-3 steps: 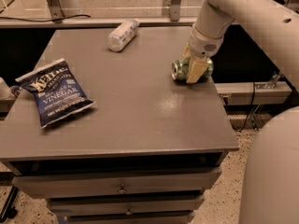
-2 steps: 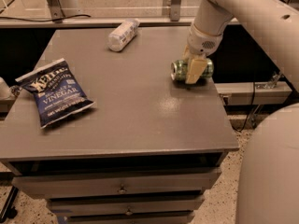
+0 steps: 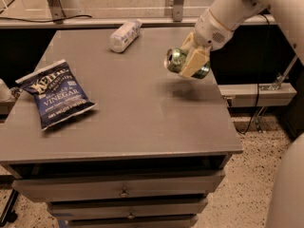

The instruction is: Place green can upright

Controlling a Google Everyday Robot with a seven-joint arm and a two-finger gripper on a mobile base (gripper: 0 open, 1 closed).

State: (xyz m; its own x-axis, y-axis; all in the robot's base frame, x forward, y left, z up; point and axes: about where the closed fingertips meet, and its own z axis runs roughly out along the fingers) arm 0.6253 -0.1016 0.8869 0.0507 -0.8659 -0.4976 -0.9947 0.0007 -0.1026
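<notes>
1. Gripper (image 3: 191, 64) is clamped on the green can (image 3: 175, 60); 1 pale finger crosses the can's front, the other is hidden behind it.
2. Can is in the air over the right rear part of the table (image 3: 142, 127), with its shadow on the surface below. It is on its side, silver top facing left.
3. Done: grasp and lift. Left, by my read: turn the can vertical, set it down, release.
4. Versus 1.0 s ago: the can lay on the table with the gripper around it; now it is raised clear. It has begun to tilt, top end higher.
5. Chip bag (image 3: 57, 95) at left and white bottle (image 3: 125, 34) at the rear are unmoved.
</notes>
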